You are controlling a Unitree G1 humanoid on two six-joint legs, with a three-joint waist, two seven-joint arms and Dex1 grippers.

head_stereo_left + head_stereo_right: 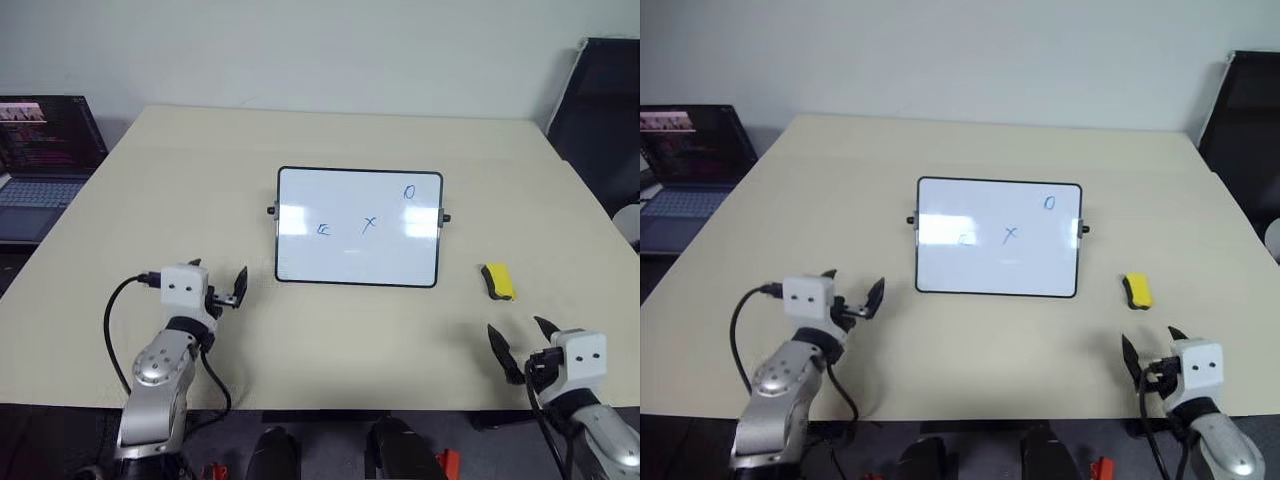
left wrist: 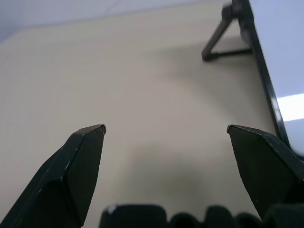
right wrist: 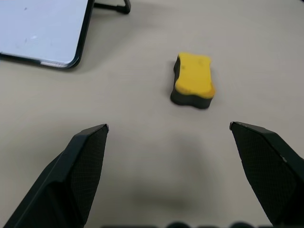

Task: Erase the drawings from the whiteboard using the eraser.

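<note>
The whiteboard (image 1: 358, 227) stands propped in the middle of the beige table (image 1: 330, 140), bearing three small blue drawings: an E-like mark (image 1: 324, 230), an X (image 1: 370, 224) and an O (image 1: 408, 191). The yellow eraser (image 1: 498, 281) with a dark underside lies on the table to the right of the board; it also appears as the eraser (image 3: 193, 80) ahead of my right gripper. My right gripper (image 1: 519, 345) is open, nearer the front edge than the eraser, with nothing in it. My left gripper (image 1: 218, 281) is open and empty, left of the board's lower corner.
An open laptop (image 1: 45, 165) sits off the table's far left side. A dark flat panel stands at the far right. The board's black stand leg (image 2: 223, 40) projects ahead and to the right of my left gripper.
</note>
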